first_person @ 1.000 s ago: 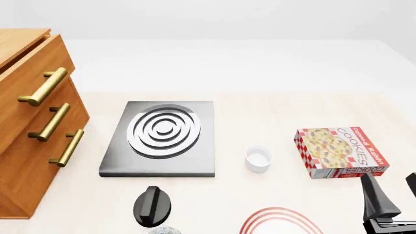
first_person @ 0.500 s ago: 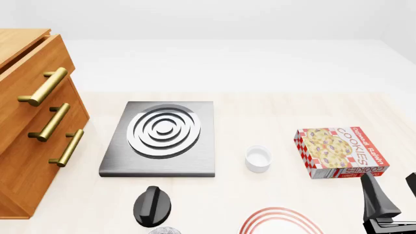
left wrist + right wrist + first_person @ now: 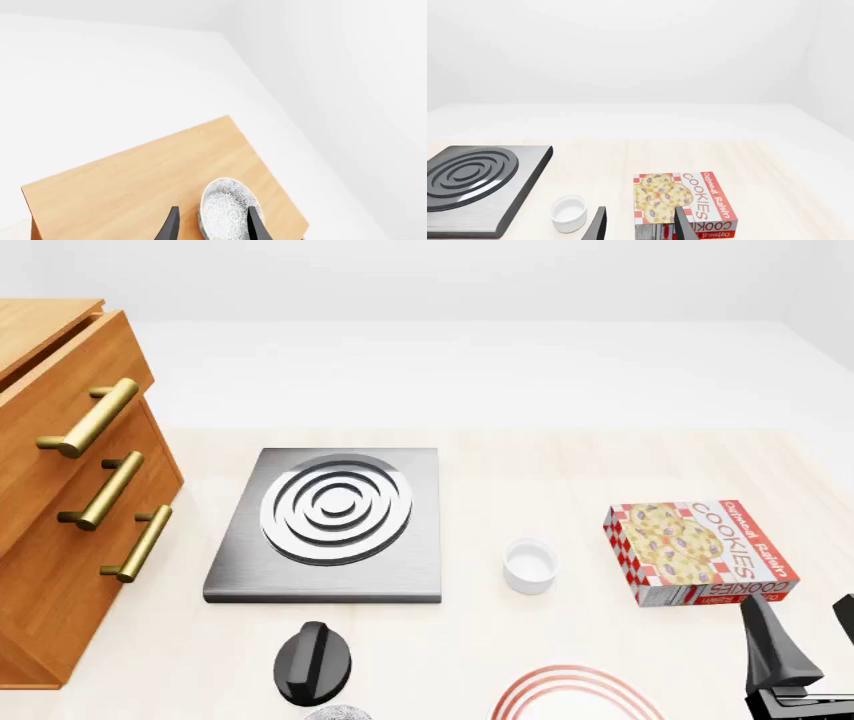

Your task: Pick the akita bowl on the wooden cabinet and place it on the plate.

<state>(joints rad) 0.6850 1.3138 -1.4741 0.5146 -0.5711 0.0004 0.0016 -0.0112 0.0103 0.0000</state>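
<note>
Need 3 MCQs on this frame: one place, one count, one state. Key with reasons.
1. The akita bowl sits:
A. on the wooden cabinet
B. on the stove
C. on the plate

2. Brass handles on the cabinet:
A. two
B. three
C. four

3. The left end effector is:
A. shut on the bowl
B. open, fingers astride the bowl
C. shut and empty

Key: 1 A, the bowl rests on the cabinet top in the left wrist view. 2 B, the front view shows three bars. 3 B, the fingers are apart with the bowl between them.

Simulated kitchen mock-up: pale wood table (image 3: pixel 561 470), grey stove plate (image 3: pixel 330 523) with silver rings, black knob (image 3: pixel 315 662), cookie box (image 3: pixel 701 551), white cup (image 3: pixel 530 566), red-ringed plate (image 3: pixel 577 695), wooden drawer cabinet (image 3: pixel 67 490). Blank white walls.
</note>
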